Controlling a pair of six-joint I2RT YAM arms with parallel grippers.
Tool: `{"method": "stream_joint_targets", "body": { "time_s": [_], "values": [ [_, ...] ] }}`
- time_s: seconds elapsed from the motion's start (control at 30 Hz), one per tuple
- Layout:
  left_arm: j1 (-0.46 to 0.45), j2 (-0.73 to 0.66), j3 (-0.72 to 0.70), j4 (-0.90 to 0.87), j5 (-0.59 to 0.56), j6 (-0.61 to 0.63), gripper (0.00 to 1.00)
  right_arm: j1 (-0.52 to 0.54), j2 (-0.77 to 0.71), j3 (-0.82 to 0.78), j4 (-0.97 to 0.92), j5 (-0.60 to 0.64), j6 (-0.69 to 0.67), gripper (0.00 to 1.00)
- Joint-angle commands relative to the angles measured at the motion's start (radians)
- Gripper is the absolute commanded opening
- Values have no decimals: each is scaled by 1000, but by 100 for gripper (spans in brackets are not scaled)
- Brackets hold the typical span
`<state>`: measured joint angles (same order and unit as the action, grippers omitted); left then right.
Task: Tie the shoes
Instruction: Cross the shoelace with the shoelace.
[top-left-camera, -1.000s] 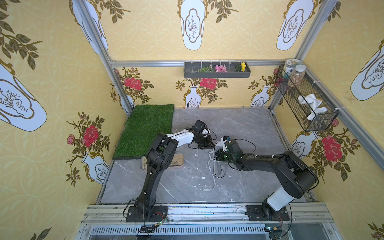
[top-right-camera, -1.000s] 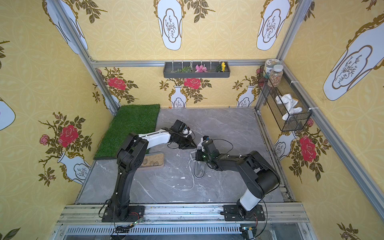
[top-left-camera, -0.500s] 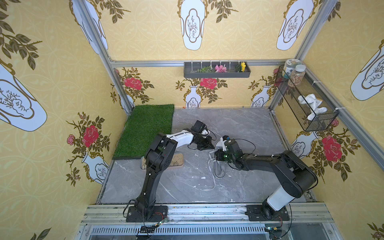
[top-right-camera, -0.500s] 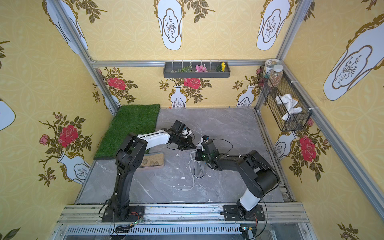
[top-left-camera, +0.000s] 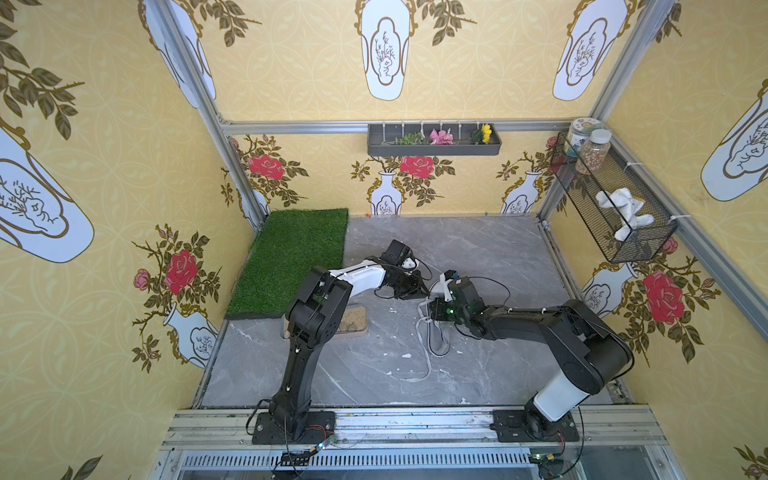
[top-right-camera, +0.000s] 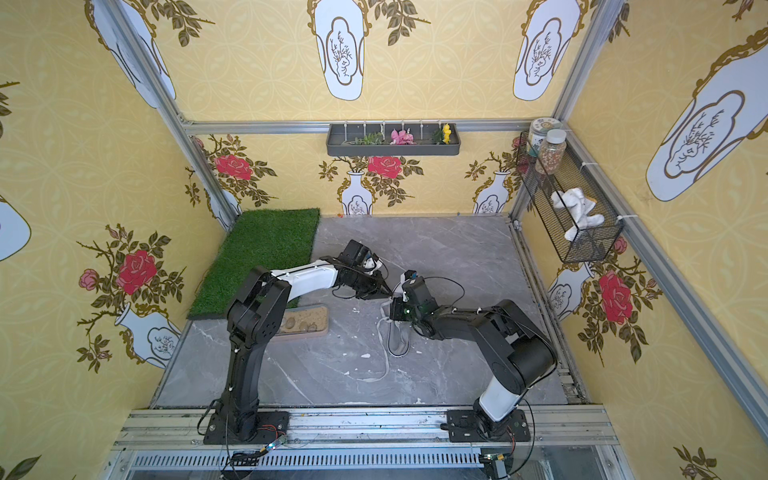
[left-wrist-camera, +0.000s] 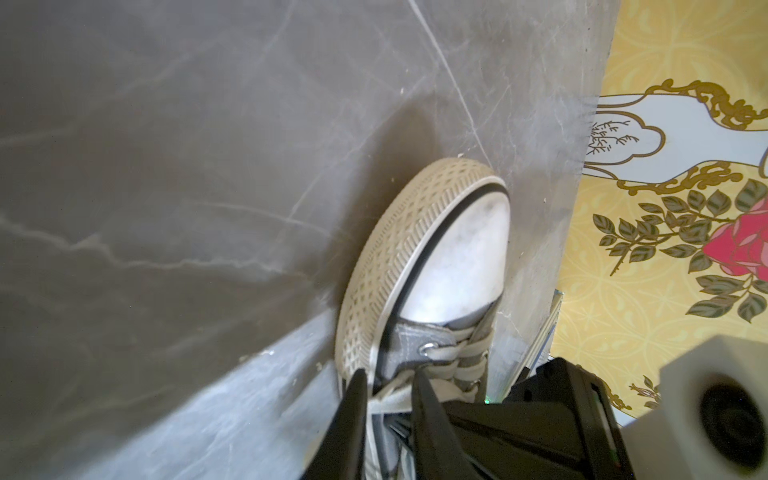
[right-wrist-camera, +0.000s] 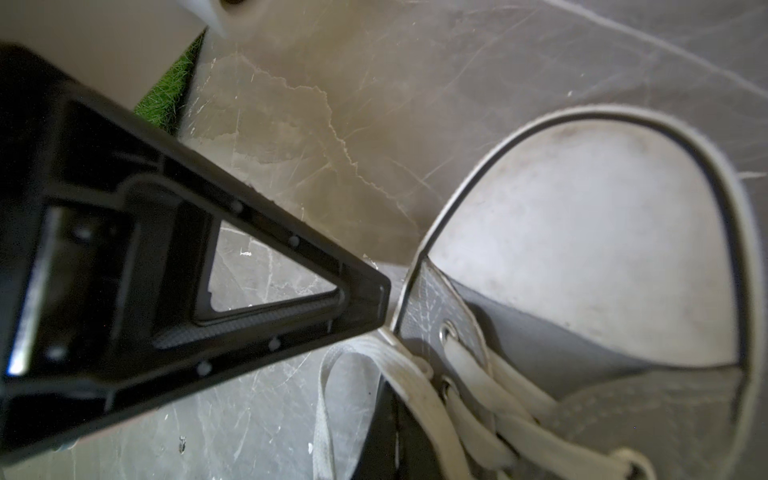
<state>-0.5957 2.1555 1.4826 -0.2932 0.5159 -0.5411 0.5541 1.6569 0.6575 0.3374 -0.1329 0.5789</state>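
The grey sneaker lies on the marble floor with its white toe cap pointing toward the back wall. Its front half is hidden under both grippers in both top views. My left gripper is at the lowest eyelets, its jaws apart, and a flat pale lace crosses the gap unpinched. My right gripper is shut beside the eyelets. A lace loop lies around its tip, and I cannot tell whether it is pinched. A loose lace end trails over the floor toward the front.
A tan tray of pebbles sits behind the left arm, with a green turf mat at the back left. A wire basket with jars and a cloth hangs on the right wall. A flower shelf is on the back wall.
Both arms and the shoe stand where they were a second ago; no shift shows in the top views.
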Motion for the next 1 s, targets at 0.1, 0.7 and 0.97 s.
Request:
{"method": "stream_joint_targets", "body": {
  "time_s": [0.1, 0.7, 0.97],
  "values": [
    [0, 18, -1, -13, -17, 16, 34, 1, 10, -3, 18, -28, 2, 0],
    [-15, 23, -15, 24, 33, -26, 19, 1, 23, 2, 26, -34, 9, 0],
    [-15, 14, -15, 26, 26, -28, 8, 0, 19, -10, 27, -30, 9, 0]
  ]
}}
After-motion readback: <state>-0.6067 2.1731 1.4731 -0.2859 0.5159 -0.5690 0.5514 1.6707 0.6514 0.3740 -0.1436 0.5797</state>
